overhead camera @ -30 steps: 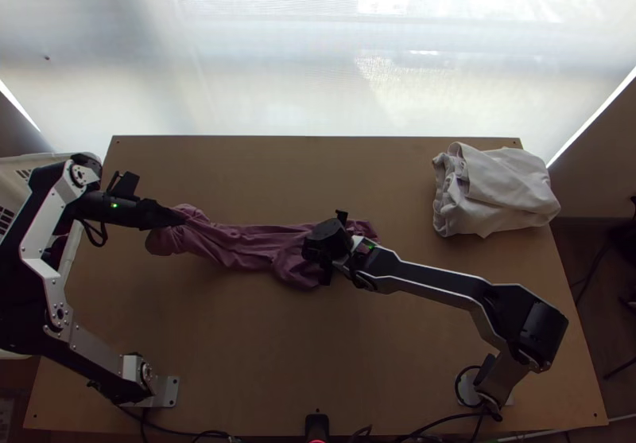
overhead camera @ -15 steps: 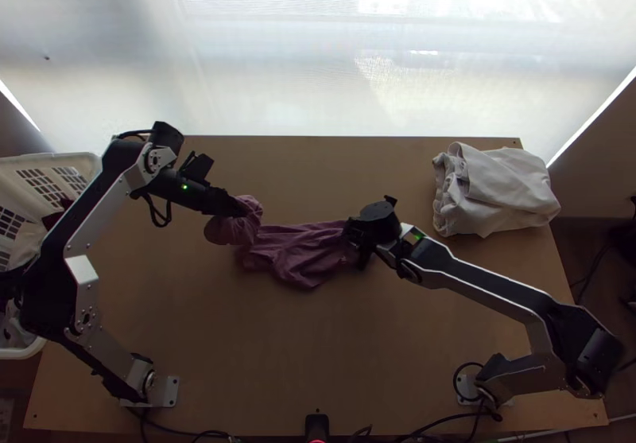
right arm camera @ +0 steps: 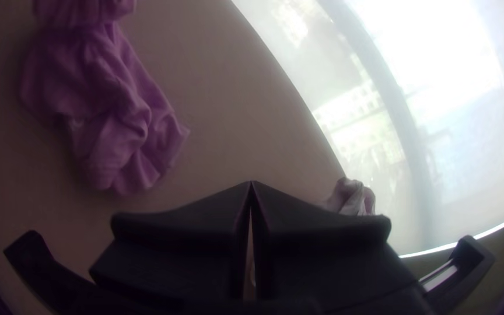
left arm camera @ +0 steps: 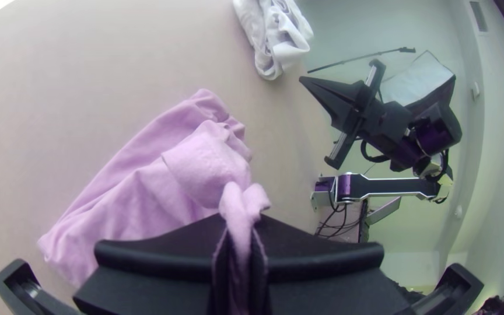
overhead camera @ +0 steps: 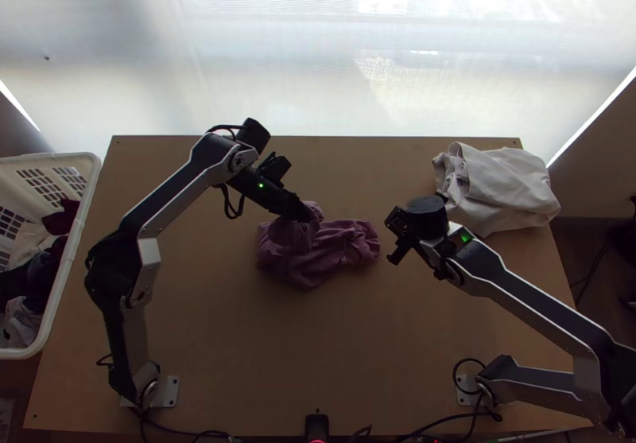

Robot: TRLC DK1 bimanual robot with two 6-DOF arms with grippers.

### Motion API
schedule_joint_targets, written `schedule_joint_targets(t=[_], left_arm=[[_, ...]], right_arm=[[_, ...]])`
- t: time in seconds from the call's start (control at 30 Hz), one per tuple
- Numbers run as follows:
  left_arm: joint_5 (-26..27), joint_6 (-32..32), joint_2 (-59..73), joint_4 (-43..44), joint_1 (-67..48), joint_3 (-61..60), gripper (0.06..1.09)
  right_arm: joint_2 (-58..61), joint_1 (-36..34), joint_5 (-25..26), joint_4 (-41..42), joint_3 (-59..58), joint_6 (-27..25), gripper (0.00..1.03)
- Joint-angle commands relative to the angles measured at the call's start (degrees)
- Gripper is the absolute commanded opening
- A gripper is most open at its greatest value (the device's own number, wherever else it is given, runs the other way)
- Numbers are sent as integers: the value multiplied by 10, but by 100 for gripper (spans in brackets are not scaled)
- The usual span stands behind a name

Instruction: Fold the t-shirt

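In the top view my left gripper (overhead camera: 306, 212) is over the back of the mauve t-shirt (overhead camera: 318, 262), which lies bunched in the middle of the table. The left wrist view has my left gripper (left arm camera: 240, 233) shut on a narrow pinch of the t-shirt (left arm camera: 141, 192), the rest draping onto the table. My right gripper (overhead camera: 393, 240) hovers a little right of the cloth in the top view, apart from it. Its tips meet with nothing between them in the right wrist view, where the right gripper (right arm camera: 251, 184) has the crumpled t-shirt (right arm camera: 112, 111) off beyond it.
A folded whitish cloth (overhead camera: 509, 192) lies at the table's back right corner, close behind the right arm. A white basket (overhead camera: 67, 260) with several garments stands beyond the table's left edge. Bare wood (overhead camera: 262, 347) stretches between the arm bases.
My left gripper has moved right with its part of the t-shirt, which is now more bunched. My right gripper has moved right, off the cloth.
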Motion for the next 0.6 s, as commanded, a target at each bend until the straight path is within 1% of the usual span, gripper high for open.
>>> schedule_joint_targets(t=[0.0, 0.2, 0.23, 0.33, 0.43, 0.5, 0.53, 0.57], left_arm=[[1, -13, 66, 20, -68, 54, 9], [0, -32, 119, 41, -98, 109, 9], [0, -33, 132, 44, -99, 118, 13], [1, -33, 162, 46, -103, 141, 14], [0, -32, 184, 46, -113, 153, 27], [0, -30, 198, 46, -115, 162, 30], [0, -30, 202, 46, -115, 169, 37], [0, -30, 206, 46, -114, 174, 50]], right_arm=[[-42, -15, 9, -31, -23, 10, 3], [-60, -26, 10, -36, -43, -10, 3], [-62, -26, 11, -38, -43, -11, 3], [-63, -25, 16, -40, -43, -10, 3], [-63, -25, 17, -39, -46, -8, 3], [-63, -25, 17, -39, -47, -7, 3], [-63, -25, 17, -39, -48, -7, 3], [-64, -25, 17, -39, -49, -7, 3]])
